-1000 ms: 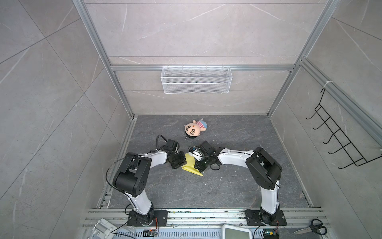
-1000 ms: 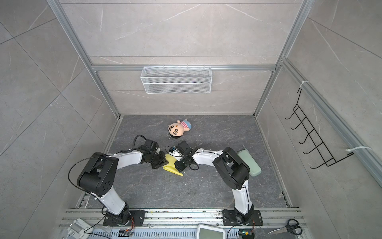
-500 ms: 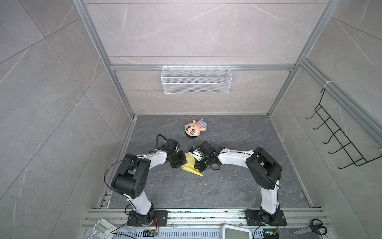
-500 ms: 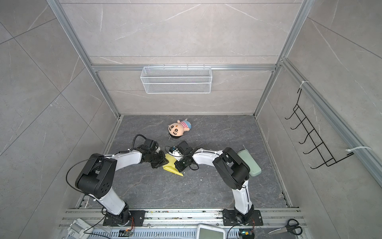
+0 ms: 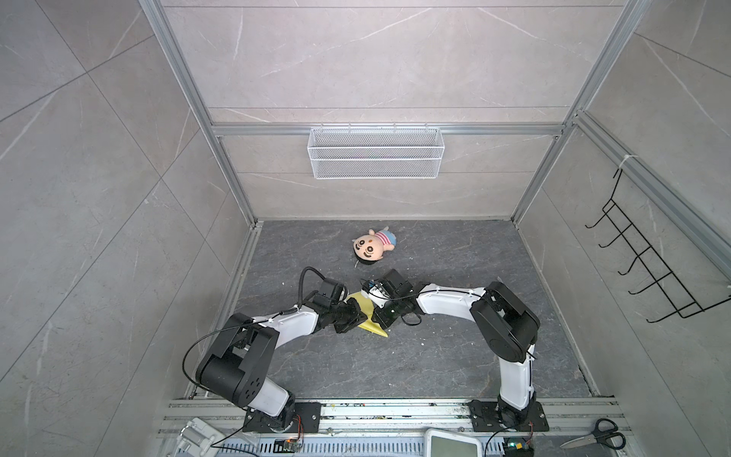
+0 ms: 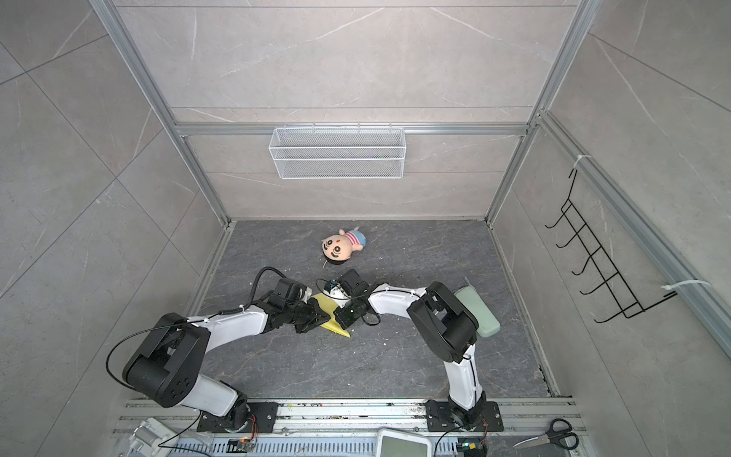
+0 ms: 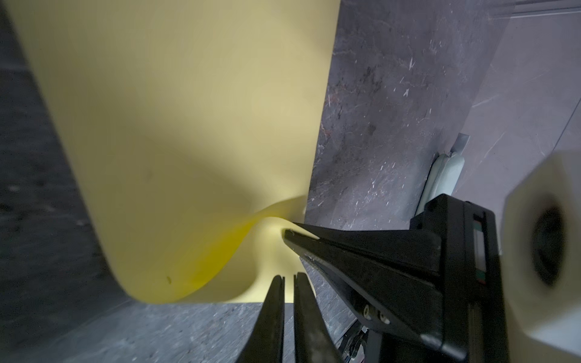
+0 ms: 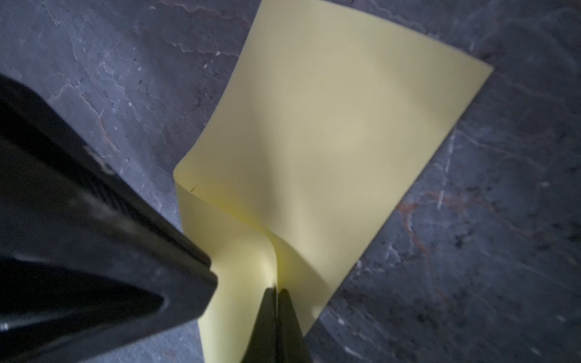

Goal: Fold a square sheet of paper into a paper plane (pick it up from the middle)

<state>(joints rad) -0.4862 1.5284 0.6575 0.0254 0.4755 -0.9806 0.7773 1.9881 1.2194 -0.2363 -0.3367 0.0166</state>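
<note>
The square sheet of paper is pale yellow and lies on the dark floor between my two grippers. In the right wrist view the paper rises into a pinched ridge, and my right gripper is shut on that ridge. In the left wrist view my left gripper stands at the edge of the curled paper. Its jaws are a narrow slit apart with nothing between them. The right gripper's fingers touch the fold just beside it. No paper plane is in view.
A plush doll lies behind the grippers. A pale green pad sits by the right arm's elbow. A wire basket hangs on the back wall and a black hook rack on the right wall. Scissors lie at the front right.
The left arm's elbow has shifted slightly. The right gripper and the paper stay in the same spot.
</note>
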